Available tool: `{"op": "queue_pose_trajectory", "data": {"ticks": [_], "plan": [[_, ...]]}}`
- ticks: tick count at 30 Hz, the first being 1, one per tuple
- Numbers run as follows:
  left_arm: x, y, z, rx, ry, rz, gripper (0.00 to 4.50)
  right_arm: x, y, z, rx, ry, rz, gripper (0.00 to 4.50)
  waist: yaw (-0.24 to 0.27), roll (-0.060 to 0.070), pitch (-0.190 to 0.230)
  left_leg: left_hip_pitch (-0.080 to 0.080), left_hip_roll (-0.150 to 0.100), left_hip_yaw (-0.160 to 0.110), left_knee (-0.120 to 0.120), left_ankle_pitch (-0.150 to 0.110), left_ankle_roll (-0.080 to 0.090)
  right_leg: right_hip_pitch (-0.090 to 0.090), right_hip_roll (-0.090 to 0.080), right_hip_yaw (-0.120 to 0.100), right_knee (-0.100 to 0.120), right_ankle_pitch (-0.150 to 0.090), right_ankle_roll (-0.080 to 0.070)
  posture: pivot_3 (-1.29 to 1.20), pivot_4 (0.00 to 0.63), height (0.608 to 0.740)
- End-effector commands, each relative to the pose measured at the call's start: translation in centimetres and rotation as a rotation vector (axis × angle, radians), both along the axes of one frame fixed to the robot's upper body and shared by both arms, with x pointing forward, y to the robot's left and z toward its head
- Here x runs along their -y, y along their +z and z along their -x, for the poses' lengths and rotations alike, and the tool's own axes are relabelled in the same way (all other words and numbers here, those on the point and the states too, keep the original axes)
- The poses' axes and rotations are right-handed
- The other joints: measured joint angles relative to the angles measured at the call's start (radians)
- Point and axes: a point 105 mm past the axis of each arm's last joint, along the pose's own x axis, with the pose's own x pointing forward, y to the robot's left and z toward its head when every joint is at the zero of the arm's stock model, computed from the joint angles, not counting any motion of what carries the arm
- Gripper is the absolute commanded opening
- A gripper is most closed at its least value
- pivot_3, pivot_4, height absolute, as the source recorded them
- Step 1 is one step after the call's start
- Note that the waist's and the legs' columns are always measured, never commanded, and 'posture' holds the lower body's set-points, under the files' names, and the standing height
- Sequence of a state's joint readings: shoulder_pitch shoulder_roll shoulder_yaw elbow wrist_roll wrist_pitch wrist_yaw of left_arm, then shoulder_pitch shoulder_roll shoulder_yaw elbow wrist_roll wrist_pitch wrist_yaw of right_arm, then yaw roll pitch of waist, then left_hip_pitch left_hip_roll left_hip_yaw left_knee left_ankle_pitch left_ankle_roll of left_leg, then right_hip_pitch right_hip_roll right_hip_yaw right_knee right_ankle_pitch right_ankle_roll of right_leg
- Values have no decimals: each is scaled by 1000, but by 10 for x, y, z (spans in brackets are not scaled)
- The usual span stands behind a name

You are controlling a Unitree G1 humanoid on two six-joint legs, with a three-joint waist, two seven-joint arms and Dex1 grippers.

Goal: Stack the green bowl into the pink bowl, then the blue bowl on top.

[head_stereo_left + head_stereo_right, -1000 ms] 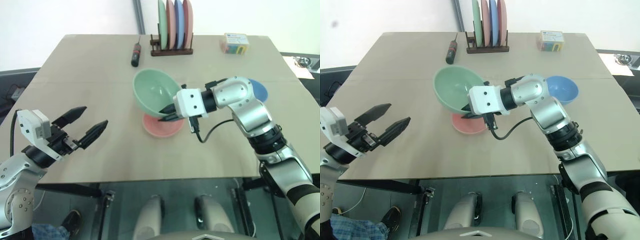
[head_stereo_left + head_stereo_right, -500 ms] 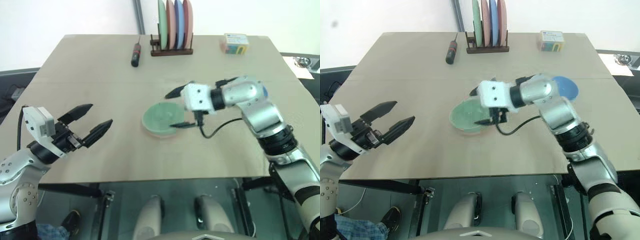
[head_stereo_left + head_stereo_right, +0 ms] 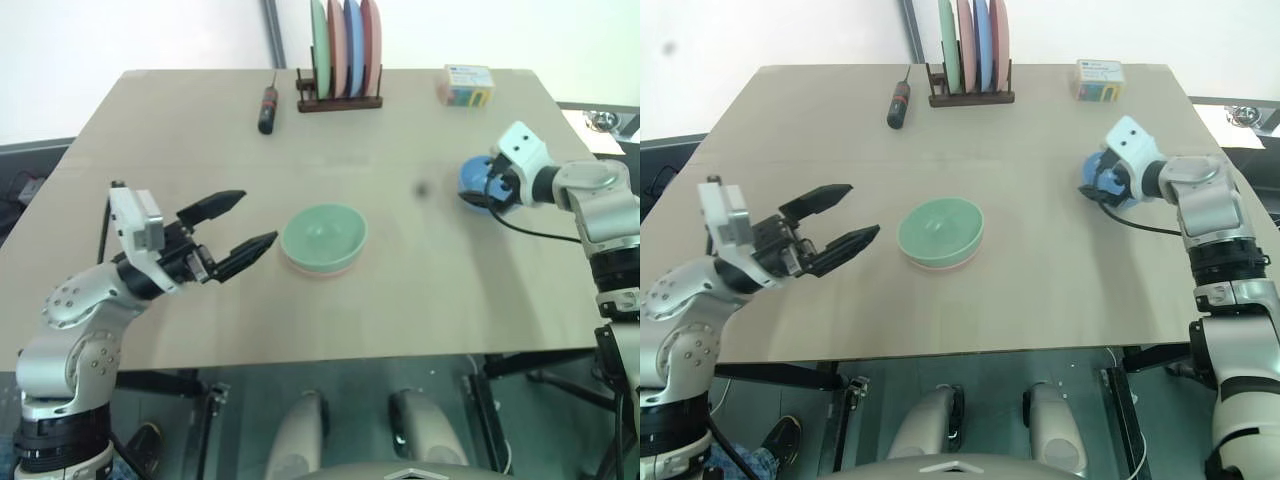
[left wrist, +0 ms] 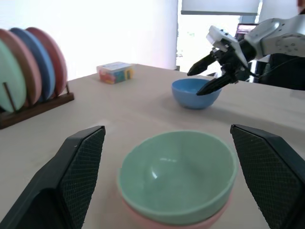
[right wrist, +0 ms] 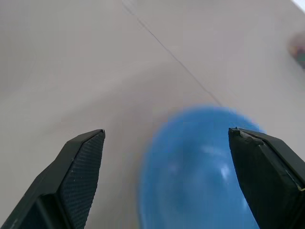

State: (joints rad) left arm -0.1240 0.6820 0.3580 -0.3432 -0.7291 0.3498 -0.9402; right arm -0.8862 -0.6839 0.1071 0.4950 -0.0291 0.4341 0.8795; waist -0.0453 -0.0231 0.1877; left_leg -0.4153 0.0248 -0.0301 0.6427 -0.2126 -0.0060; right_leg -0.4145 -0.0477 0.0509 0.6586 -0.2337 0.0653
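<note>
The green bowl sits in the pink bowl mid-table. The blue bowl waits near the right edge, under the right gripper, fingers spread wide. A clumsy grab might push it off. The left gripper is wide too, holding nothing.

The left gripper is held out from the bent left arm, above the table level; its two black fingers stand wide apart and hold nothing; one finger is higher and further than the other; the white wrist block sits just behind the fingers. The right arm is stretched forward and bent at the elbow; its wrist turns inward; the right gripper has its fingers spread apart, with nothing gripped between them; a black cable hangs in a loop below this wrist.
</note>
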Motion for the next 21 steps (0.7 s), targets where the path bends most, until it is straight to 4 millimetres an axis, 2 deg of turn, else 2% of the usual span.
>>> {"op": "queue_pose_trajectory", "data": {"ticks": [1, 5, 7, 12, 19, 21], "plan": [[6, 7, -4, 35, -39, -12, 4500, 19, -17, -2, -44, -94, -26, 4347, 1, 0, 0, 0, 0, 0, 0, 0, 0, 0, 0, 0, 0, 0, 0, 0, 150, 740], [8, 9, -9, 38, -62, -16, 4500, 21, -42, 0, -104, -107, -15, 4347, 2, 0, 0, -1, 0, 0, 0, 0, 0, 0, 0, 1, 0, 0, 0, 0, 150, 740], [8, 9, -10, 40, -64, -19, 4500, 21, -47, 0, -114, -106, -10, 4347, 1, 0, 0, -1, 0, 0, 0, 0, 0, 0, 0, 1, 0, 0, 0, 0, 150, 740], [9, 10, -9, 41, -72, -25, 4500, 19, -48, 0, -113, -89, -14, 2970, 2, 0, 0, 0, 0, 0, 0, 0, 0, 0, 0, 1, 0, 0, 0, 0, 150, 740], [6, 9, -8, 39, -65, -24, 4500, 9, -41, 0, -93, -39, -23, 225, 2, 0, 0, 0, 0, 0, 0, 0, 0, 0, 0, 1, 0, 0, 0, 0, 150, 740], [5, 9, -8, 39, -63, -23, 4500, 1, -36, 1, -82, 5, -43, 89, 2, -1, -1, 0, 0, 0, 0, 0, 0, 0, 0, 1, 0, 0, 1, 0, 150, 740]]}}
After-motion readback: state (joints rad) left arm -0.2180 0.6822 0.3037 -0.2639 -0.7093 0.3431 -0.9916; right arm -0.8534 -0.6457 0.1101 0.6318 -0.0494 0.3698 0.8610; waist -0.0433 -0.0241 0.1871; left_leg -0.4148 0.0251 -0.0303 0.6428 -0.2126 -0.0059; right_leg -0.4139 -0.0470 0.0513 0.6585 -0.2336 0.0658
